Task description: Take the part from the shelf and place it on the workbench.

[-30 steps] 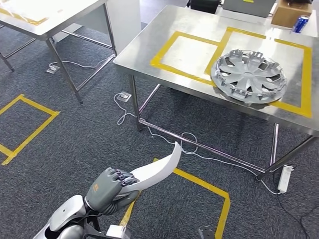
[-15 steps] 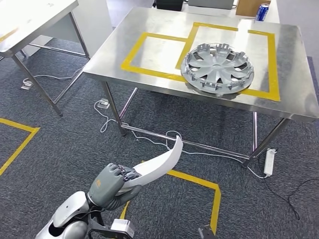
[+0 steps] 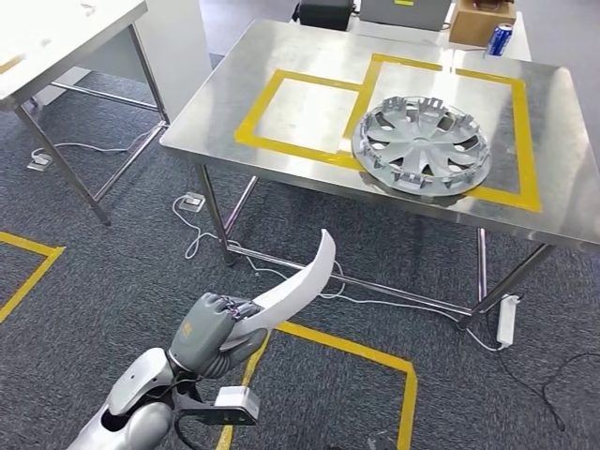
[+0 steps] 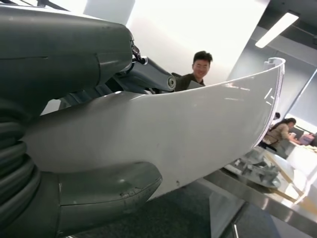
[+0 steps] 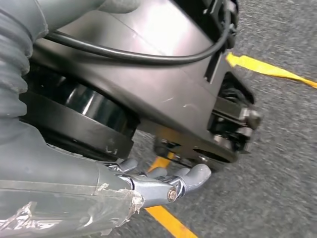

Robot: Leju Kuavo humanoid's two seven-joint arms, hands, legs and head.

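Gripping the curved white part (image 3: 297, 286) in closed fingers, left hand (image 3: 205, 336), right hand (image 5: 112, 193) holding nothing, fingers loosely extended

Hubcap (image 3: 422, 145) lies on yellow tape (image 3: 527, 141). Blue can (image 3: 500, 39) beside cardboard box (image 3: 477, 22) at far edge. Power strip (image 3: 506, 320) and white cables (image 3: 212, 220) on carpet.

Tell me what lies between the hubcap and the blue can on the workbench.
Head view: between hubcap and blue can, a strip of yellow tape and bare steel workbench.
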